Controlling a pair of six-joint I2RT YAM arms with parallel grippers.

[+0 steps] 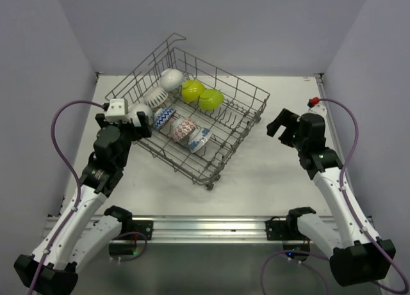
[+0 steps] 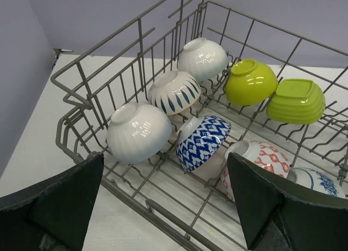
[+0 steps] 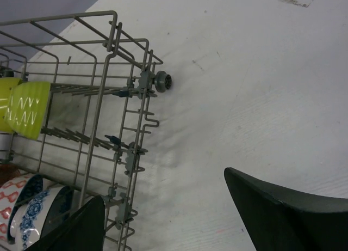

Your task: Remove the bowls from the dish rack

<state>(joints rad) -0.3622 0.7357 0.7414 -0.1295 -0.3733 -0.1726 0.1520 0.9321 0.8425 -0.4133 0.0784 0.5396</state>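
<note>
Left wrist view settles it: the left fingers (image 2: 60, 207) stand spread wide and empty at the near-left corner of the dish rack (image 2: 72, 93), just outside its low front rail. The ribbed white bowl (image 2: 138, 132) lies directly ahead of them, a little left of the middle of the gap. It rests tipped over between the tines, foot ring turned up towards the camera and mouth facing down and away. A grasp would probably have to come over the rail and close across its rounded wall or rim. The blue zigzag bowl (image 2: 202, 142) sits just beside it on the right, close enough to crowd one finger. The other bowls, among them the two lime ones (image 2: 251, 81), lie farther back or off to the right. The right fingers (image 3: 293, 207) are likewise parted and hold nothing. They hang over bare tabletop (image 3: 244, 98) outside the rack's right-hand end wall, with tall wires between them and any bowl. The left arm is plainly the nearer, and the ribbed bowl looks the likeliest first pick.
</note>
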